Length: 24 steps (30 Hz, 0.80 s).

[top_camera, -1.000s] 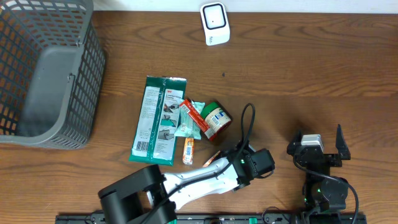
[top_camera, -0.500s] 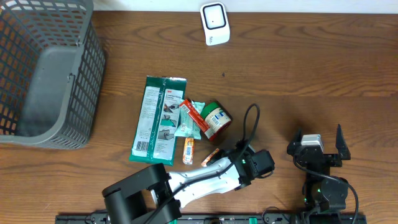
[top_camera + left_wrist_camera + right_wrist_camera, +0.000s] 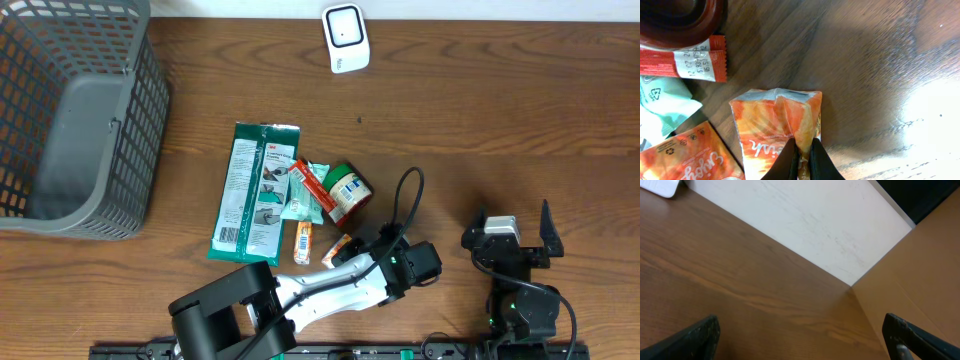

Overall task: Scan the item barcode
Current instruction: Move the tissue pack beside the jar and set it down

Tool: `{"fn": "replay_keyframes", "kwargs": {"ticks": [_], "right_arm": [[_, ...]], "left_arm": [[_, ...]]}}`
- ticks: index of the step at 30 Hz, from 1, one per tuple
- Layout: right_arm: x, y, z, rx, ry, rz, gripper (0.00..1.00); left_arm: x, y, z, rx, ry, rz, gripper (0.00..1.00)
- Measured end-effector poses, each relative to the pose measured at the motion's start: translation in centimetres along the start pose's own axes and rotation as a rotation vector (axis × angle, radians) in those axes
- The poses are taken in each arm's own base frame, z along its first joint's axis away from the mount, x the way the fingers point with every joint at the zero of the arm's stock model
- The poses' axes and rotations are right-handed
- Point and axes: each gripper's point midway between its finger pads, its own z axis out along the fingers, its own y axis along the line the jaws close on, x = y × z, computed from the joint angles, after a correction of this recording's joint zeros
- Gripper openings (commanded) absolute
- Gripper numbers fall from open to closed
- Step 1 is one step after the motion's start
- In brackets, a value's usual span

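Observation:
My left gripper (image 3: 804,161) is shut on the raised middle seam of a small orange sachet (image 3: 772,122) lying on the wooden table. Seen from overhead, that sachet (image 3: 342,247) lies just below the pile of items, with the left gripper (image 3: 356,252) at its right end. The white barcode scanner (image 3: 345,38) stands at the table's far edge. My right gripper (image 3: 511,240) rests at the front right, open, with nothing between its fingers (image 3: 700,336); its wrist view shows only bare table and a wall.
The pile holds a green pack (image 3: 255,190), a teal packet (image 3: 660,105), a red bar (image 3: 685,62), a round can (image 3: 347,190) and a second orange sachet (image 3: 685,159). A grey basket (image 3: 70,120) stands at the far left.
The left jaws have closed onto the orange sachet's seam, and the arm has edged slightly toward the pile. The right arm has not moved.

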Motion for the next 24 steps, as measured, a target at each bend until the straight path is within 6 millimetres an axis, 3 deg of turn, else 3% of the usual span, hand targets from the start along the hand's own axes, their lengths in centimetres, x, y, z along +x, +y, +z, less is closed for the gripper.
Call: {"fn": "replay_keyframes", "kwargs": {"ticks": [4, 7, 12, 15, 24], "right_arm": [[0.0, 0.0, 0.0, 0.000, 0.000, 0.000, 0.99], [0.0, 0.0, 0.0, 0.000, 0.000, 0.000, 0.99], [0.0, 0.0, 0.0, 0.000, 0.000, 0.000, 0.99], [0.0, 0.0, 0.0, 0.000, 0.000, 0.000, 0.99], [0.0, 0.0, 0.0, 0.000, 0.000, 0.000, 0.99]], "left_arm": [[0.1, 0.3, -0.6, -0.001, 0.020, 0.004, 0.07], [-1.2, -0.1, -2.2, 0.057, -0.016, -0.023, 0.07], [-4.8, 0.8, -8.1, 0.246, -0.168, -0.138, 0.07], [-5.7, 2.0, -10.1, 0.355, -0.194, -0.206, 0.07], [-5.0, 2.2, -8.5, 0.728, 0.015, -0.364, 0.07]]}}
